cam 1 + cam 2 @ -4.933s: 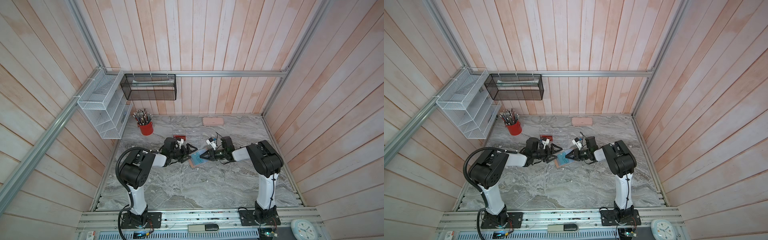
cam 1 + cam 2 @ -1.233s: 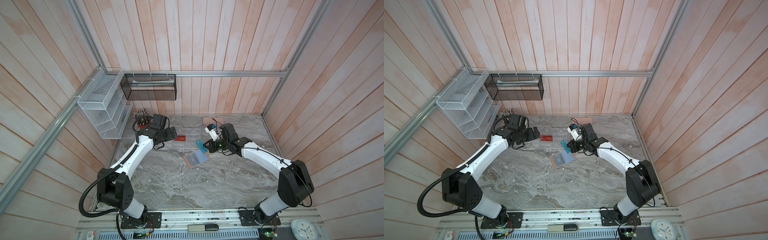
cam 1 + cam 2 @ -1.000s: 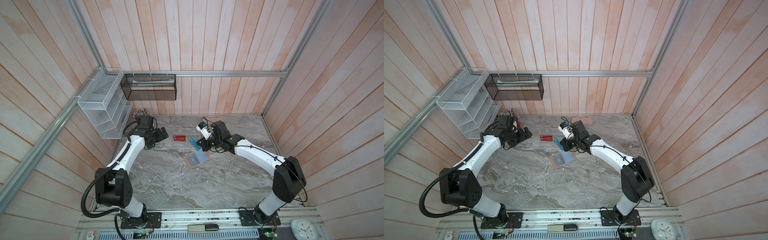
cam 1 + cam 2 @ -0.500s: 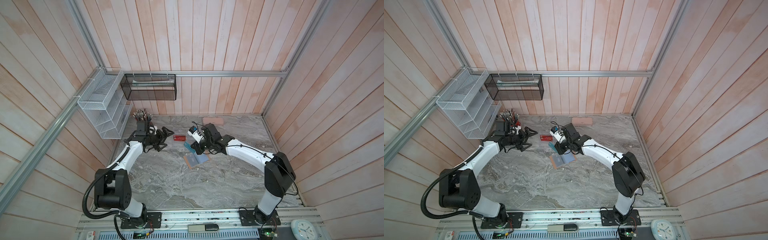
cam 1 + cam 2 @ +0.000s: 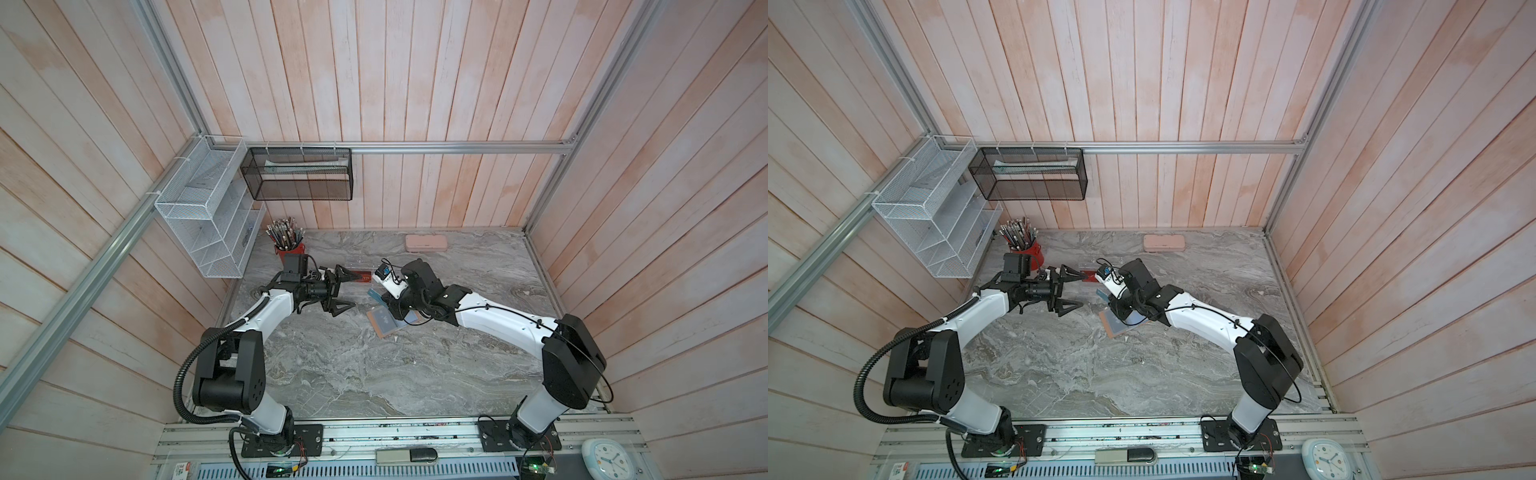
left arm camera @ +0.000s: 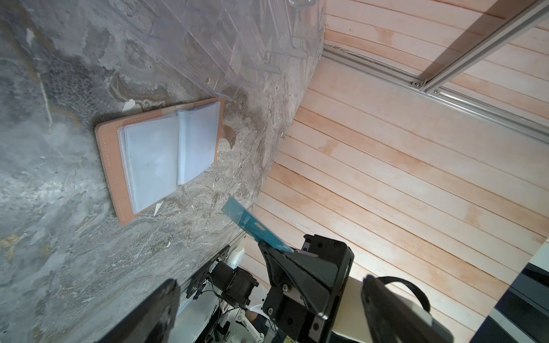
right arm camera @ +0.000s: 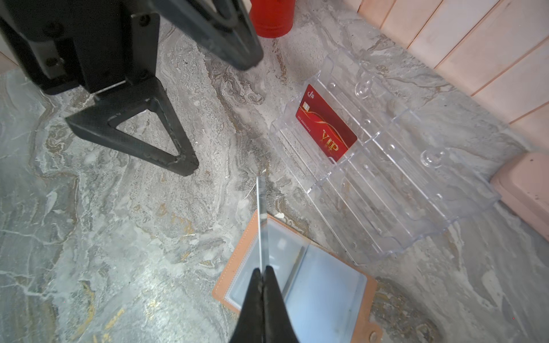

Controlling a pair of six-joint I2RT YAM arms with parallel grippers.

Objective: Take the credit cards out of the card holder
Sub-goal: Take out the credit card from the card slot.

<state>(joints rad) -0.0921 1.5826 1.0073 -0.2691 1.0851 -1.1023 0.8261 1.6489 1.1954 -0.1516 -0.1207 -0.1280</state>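
Note:
The card holder (image 5: 388, 325) (image 7: 312, 276) lies open on the marble, tan cover down, with pale blue-grey sleeves up. My right gripper (image 5: 380, 298) (image 7: 263, 270) is shut on the teal credit card (image 6: 252, 225) (image 7: 261, 222), holding it on edge in the air above the holder's left part. The red "VIP" card (image 7: 325, 130) (image 5: 360, 275) stands in the clear rack. My left gripper (image 5: 355, 291) (image 5: 1082, 289) is open and empty, pointing at the teal card from the left with a short gap between them.
The clear acrylic rack (image 7: 386, 190) lies just behind the holder. A red pencil cup (image 5: 289, 249) stands at the back left and a pale pink case (image 5: 427, 242) at the back wall. A white wire shelf (image 5: 208, 224) and a black mesh basket (image 5: 299, 174) hang on the walls.
My right gripper has carried the teal card leftward, out over the holder's left part. The left arm has swung from beside the pencil cup toward the middle, its fingers still spread.

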